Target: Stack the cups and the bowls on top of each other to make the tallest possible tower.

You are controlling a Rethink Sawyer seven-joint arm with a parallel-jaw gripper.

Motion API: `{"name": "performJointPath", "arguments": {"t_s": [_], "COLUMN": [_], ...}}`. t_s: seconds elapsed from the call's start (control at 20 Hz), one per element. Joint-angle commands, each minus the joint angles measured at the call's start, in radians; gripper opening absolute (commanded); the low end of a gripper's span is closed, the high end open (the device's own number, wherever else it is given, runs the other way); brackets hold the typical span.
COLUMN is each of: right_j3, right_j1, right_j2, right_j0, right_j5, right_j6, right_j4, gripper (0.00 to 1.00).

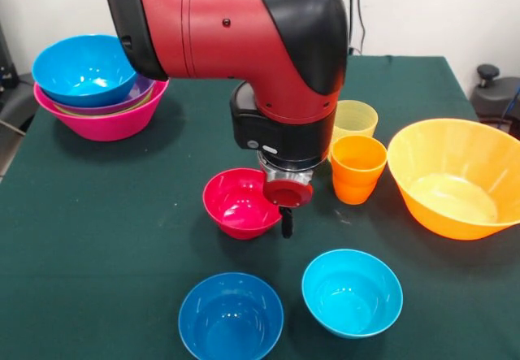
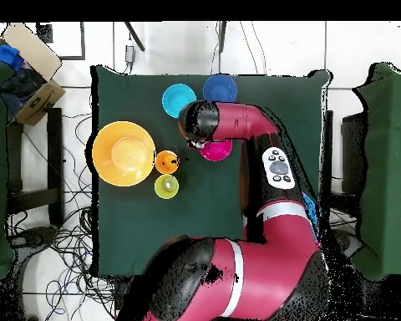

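My gripper hangs low at the right rim of the small red bowl, which also shows in the overhead view. The tower stands at the far left: a large pink bowl holds a purple bowl and a sky blue bowl on top. The orange cup and the pale yellow cup stand upright just right of the gripper. The large orange bowl is at the right. The dark blue bowl and the cyan bowl sit near the front edge.
The dark green table carries everything. In the overhead view my arm covers the tower's corner. A cardboard box and loose cables lie on the floor beside the table.
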Motion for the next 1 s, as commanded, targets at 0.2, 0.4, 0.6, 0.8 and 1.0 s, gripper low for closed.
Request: {"name": "performJointPath", "arguments": {"t_s": [0.2, 0.4, 0.6, 0.8, 1.0], "right_j3": [-0.125, -0.125, -0.128, -0.136, -0.141], "right_j1": [0.05, 0.042, 0.027, 0.026, 0.032], "right_j2": [-0.012, -0.002, 0.016, 0.026, 0.026], "right_j0": [0.001, -0.008, -0.009, -0.01, -0.014], "right_j5": [0.157, 0.166, 0.186, 0.197, 0.195], "right_j6": [-0.168, -0.205, -0.204, -0.226, -0.228], "right_j4": [-0.181, -0.223, -0.237, -0.262, -0.278], "gripper": [1.0, 1.0, 1.0, 1.0, 1.0]}}
